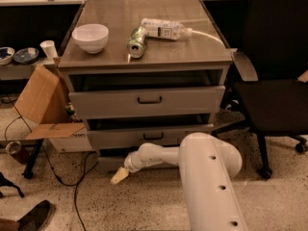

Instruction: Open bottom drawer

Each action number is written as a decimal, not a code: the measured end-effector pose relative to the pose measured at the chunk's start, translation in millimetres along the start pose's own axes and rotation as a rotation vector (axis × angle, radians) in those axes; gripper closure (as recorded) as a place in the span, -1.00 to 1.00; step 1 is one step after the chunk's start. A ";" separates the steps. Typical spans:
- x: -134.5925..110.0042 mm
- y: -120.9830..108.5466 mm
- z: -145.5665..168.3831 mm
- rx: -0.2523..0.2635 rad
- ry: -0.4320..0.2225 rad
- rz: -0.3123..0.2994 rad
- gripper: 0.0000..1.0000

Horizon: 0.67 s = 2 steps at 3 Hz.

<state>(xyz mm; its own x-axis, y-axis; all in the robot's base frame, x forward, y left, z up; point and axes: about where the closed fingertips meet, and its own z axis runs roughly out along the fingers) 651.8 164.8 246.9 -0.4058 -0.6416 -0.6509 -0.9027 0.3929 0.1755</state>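
Reaching tip: the gripper (119, 176) hangs low, just above the speckled floor, near the left front corner of the cabinet. It points down and to the left.
Grip: I cannot tell if it is wide or narrow, and it holds nothing that I can see.
Arm: the big white arm (207, 177) comes in from the near right and bends left to the gripper.
Bottom drawer: the bottom drawer (109, 163) is the lowest grey front, just behind the gripper. Only its left end shows, because the arm hides the rest. It may be out a little, but the view is poor.
Middle drawer: the middle drawer (120, 138) is just above it and sticks out a bit, with its black handle (153, 136) showing.
Top drawer: the top drawer (110, 104) is the tallest front and is pulled out a bit too.
Cabinet top: a white bowl (90, 36) sits on the left. A green can (136, 42) lies on its side in the middle. A clear bottle (161, 29) lies just behind the can.
Left side: a cardboard box (41, 100) leans by the cabinet.
Right side: a black chair (274, 57) stands close to the cabinet.
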 end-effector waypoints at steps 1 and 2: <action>1.5 -15.5 14.0 0.065 -0.035 0.015 -1.00; 0.9 -26.0 22.1 0.131 -0.079 0.031 -1.00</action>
<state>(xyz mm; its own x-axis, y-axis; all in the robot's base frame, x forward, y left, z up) 678.1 168.6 225.5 -0.4163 -0.5763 -0.7032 -0.8612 0.4980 0.1017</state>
